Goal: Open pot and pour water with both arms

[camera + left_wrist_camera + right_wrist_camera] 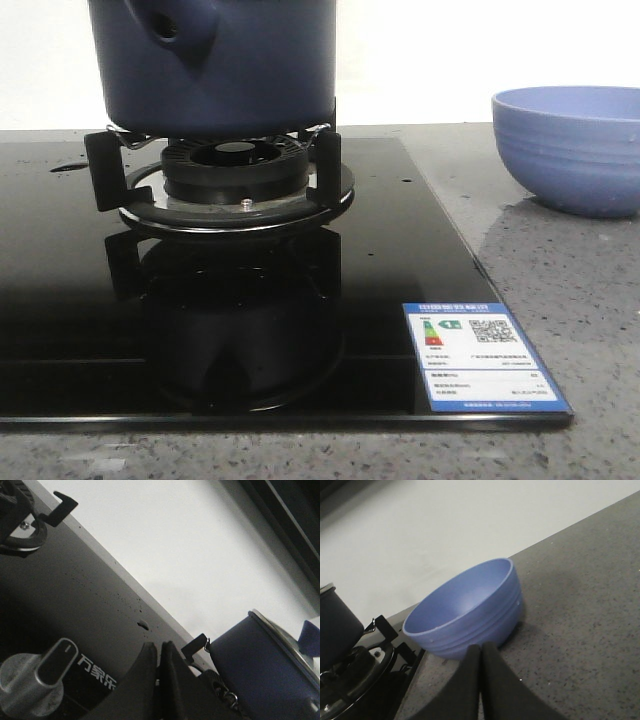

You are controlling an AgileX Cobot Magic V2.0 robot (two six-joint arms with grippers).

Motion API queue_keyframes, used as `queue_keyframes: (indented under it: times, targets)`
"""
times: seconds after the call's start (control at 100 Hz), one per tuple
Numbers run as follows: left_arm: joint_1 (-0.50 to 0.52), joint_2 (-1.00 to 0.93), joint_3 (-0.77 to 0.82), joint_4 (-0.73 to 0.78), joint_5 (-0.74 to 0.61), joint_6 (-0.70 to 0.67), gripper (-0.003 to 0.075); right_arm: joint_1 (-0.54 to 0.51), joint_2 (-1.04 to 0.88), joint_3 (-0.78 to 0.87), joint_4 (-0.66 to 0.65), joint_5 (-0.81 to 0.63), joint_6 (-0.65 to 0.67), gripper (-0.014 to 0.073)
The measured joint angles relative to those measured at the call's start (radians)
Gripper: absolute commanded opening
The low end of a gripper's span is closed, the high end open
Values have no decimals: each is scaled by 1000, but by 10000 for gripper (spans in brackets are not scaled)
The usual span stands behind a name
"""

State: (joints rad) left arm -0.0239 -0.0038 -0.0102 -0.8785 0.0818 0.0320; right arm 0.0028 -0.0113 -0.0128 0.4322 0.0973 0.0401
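Grey speckled stone desk (560, 270) carrying a glossy black glass stove top (250, 330), seen widest from the front. Large dark navy-blue round pot (215, 60) resting on the black burner stand (235, 185), side stub facing the camera; top cut off there. Only in left wrist view: metal-rimmed lid (287, 640) on the pot, plus a silver control knob (35, 677). Lighter blue ribbed bowl (470, 610) standing on the desk, right of the stove; inside empty in right wrist view. Left claw (159, 655) and right claw (481, 655) both pressed closed, holding nothing.
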Motion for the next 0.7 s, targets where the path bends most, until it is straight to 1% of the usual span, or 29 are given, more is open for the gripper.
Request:
queue_keyframes:
  times: [0.09, 0.19, 0.27, 0.4, 0.49, 0.59, 0.64, 0.7]
  targets:
    - [0, 0, -43, 64, 81, 24, -20, 0, 0, -61, -34, 82, -4, -42]
    - [0, 15, -161, 169, 187, 93, -20, 0, 49, -163, -96, 194, -5, -42]
    - [0, 75, -267, 222, 284, 181, -20, 0, 131, -248, -149, 286, -12, -42]
    - [-5, 188, -430, 253, 433, 315, -20, 0, 277, -403, -183, 444, -60, -42]
    - [-44, 249, -506, 253, 460, 358, -20, 0, 366, -491, -189, 522, -86, -42]
    - [-106, 294, -557, 262, 460, 379, -15, 19, 434, -566, -192, 548, -104, -36]
    - [-134, 318, -575, 274, 460, 389, 4, 38, 456, -591, -192, 550, -132, -6]
    - [-163, 342, -591, 281, 460, 401, 47, 56, 475, -614, -192, 552, -158, 76]
